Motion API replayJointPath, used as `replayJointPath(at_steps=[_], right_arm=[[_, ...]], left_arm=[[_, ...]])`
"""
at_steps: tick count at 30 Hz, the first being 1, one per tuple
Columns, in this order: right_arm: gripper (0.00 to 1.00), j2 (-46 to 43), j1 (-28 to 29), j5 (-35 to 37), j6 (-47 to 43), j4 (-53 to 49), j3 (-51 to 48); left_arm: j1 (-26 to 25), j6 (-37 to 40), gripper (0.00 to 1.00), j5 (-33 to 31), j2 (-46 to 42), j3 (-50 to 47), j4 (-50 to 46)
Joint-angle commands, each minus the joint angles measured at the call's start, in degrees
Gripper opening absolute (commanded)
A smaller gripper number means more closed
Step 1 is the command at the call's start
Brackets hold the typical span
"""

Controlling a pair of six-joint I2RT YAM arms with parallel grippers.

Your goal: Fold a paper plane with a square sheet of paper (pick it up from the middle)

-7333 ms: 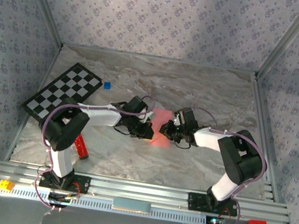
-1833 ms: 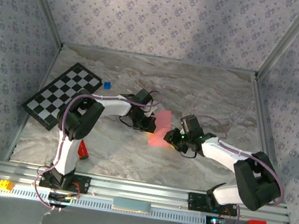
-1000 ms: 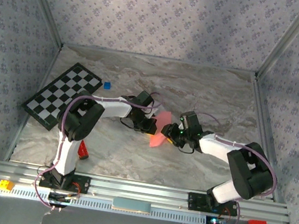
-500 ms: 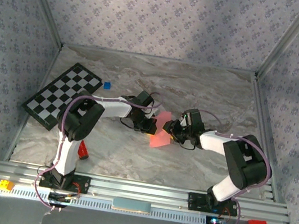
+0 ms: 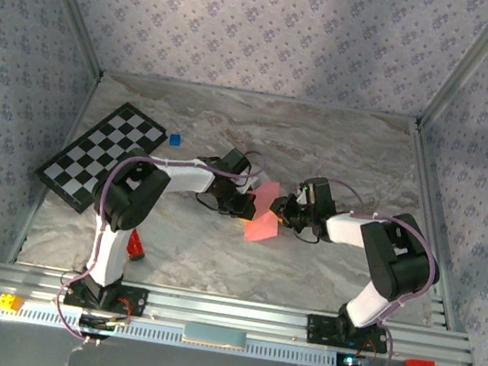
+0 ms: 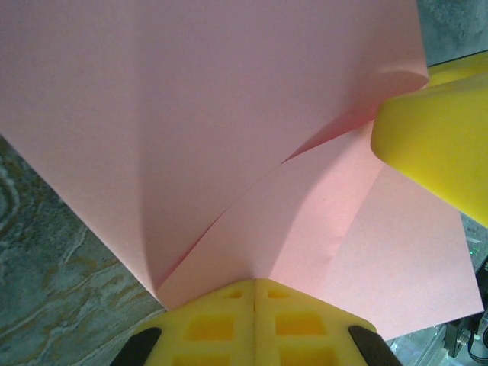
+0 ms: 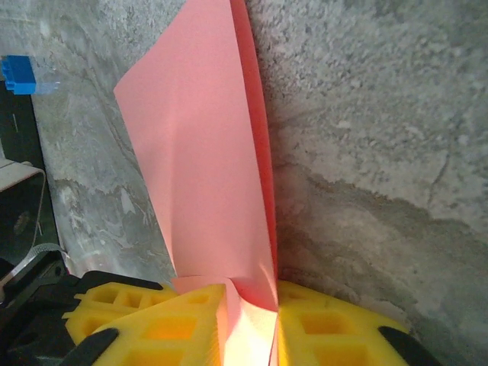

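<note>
Both pairs of jaws are at the square sheet of paper (image 5: 261, 225): the left gripper (image 6: 255, 284) pinches one edge with its yellow fingers pressed together, and the right gripper (image 7: 248, 297) is closing on the opposite side, the sheet running up between its pads. The paper, plain salmon-pink and bent into a creased wedge, sits between the two grippers near the middle of the marble table (image 5: 342, 152). It is well apart from the checkerboard (image 5: 105, 154) and the small blue cube (image 5: 175, 140).
</note>
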Motion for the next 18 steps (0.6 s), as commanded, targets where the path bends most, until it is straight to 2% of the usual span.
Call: replayJointPath(at_steps=[1, 10, 18], right_arm=[[0.20, 1.34, -0.35, -1.25, -0.04, 1.99, -0.44], [0.11, 1.35, -0.70, -1.89, 0.06, 3.01, -0.85], [0.07, -2.46, -0.59, -1.32, -2.40, -0.69, -0.43]], left_arm=[[-0.60, 0.02, 0.05, -0.94, -1.16, -1.14, -1.67], [-0.66, -0.92, 0.09, -1.10, -4.36, -1.27, -1.36], [-0.57, -1.29, 0.18, -6.52, -12.83, -3.18, -1.42]])
